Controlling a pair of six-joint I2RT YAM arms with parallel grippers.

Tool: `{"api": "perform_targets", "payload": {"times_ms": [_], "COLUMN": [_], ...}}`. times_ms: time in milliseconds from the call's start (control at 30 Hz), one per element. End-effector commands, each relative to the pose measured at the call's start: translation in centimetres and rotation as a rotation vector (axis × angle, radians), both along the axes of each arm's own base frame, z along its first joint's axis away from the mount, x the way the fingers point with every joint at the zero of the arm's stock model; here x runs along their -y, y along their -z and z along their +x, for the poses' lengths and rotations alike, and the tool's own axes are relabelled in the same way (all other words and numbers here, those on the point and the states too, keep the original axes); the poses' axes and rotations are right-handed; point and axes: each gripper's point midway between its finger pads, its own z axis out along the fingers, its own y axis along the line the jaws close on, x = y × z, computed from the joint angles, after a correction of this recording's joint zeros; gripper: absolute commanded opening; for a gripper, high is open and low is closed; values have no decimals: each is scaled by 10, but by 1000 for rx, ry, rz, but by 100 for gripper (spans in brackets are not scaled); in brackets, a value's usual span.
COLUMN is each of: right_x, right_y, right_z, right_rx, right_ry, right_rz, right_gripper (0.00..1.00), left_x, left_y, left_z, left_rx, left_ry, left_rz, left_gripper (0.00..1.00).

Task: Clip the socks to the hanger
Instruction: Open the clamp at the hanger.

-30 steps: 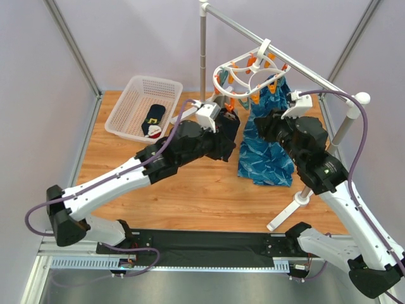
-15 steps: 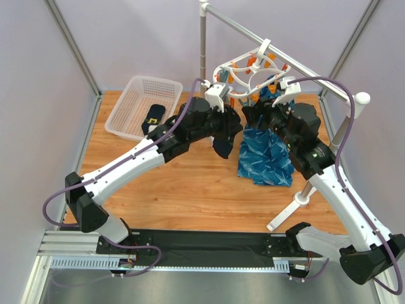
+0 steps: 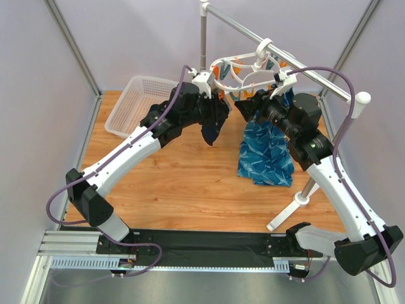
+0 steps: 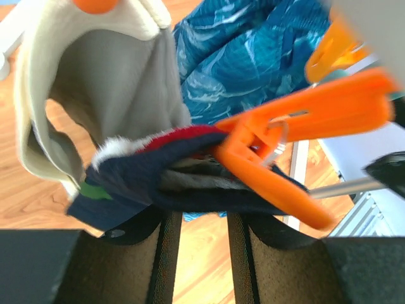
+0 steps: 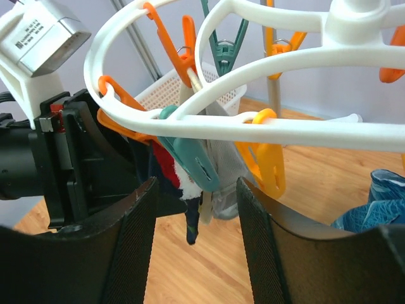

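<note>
Starting at the left, the white basket (image 3: 123,117) sits on the table, well apart from the work. The left gripper (image 4: 199,216) is raised beside the hanger (image 5: 304,136), fingers parted by the navy sock (image 4: 152,187) at an end that shows red and white trim. In the top view the rest of the sock dangles limp below the fingers. A pale grey fabric piece (image 4: 120,82) hangs just behind it.

An orange peg (image 4: 297,136) lies against the sock's right side. Whether it is biting the fabric cannot be told.

The sock looks light, soft and without any stiffness, so it will probably fold and slump wherever it is unsupported. It seems best held close to its edge, with a bunched margin standing proud of the fingers for a peg to close on. A single thin layer might slip out. The hanger hangs only by its hook, so it will likely swing or tilt if pushed, and the peg probably needs a firm squeeze at its tails.

Further right, the right gripper (image 5: 196,209) is partly open and empty just under the white rings. A teal peg (image 5: 193,158) dangles ahead of its fingers. Rightmost, the blue patterned cloth (image 3: 266,155) hangs down and is no part of this job.
</note>
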Motion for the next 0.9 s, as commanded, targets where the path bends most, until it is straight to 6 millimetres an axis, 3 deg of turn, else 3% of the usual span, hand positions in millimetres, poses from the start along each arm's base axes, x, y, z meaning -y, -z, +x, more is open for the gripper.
{"api": "perform_targets", "payload": {"times_ms": [0,433,700,867], "right_x": [-7,-20,-26,-24], "right_y": [-30,-32,-33,-34], "right_z": [0,20,10,-1], "right_rx": [53,28,4,-18], "right_ry": [-37,-45,-94,-113], "right_rz": [58,159,165,148], "right_gripper": [53,53,35,18], "left_x": [5,-3,-6,5], "left_y": [-35,-45,-51,-64], "left_z": [-7,-9,-25,-38], "left_rx": [77,92,81,30], "left_ry": [63,48,91,192], "left_rz": [-44,-53,-100,-203], "left_gripper": [41,43,43,45]}}
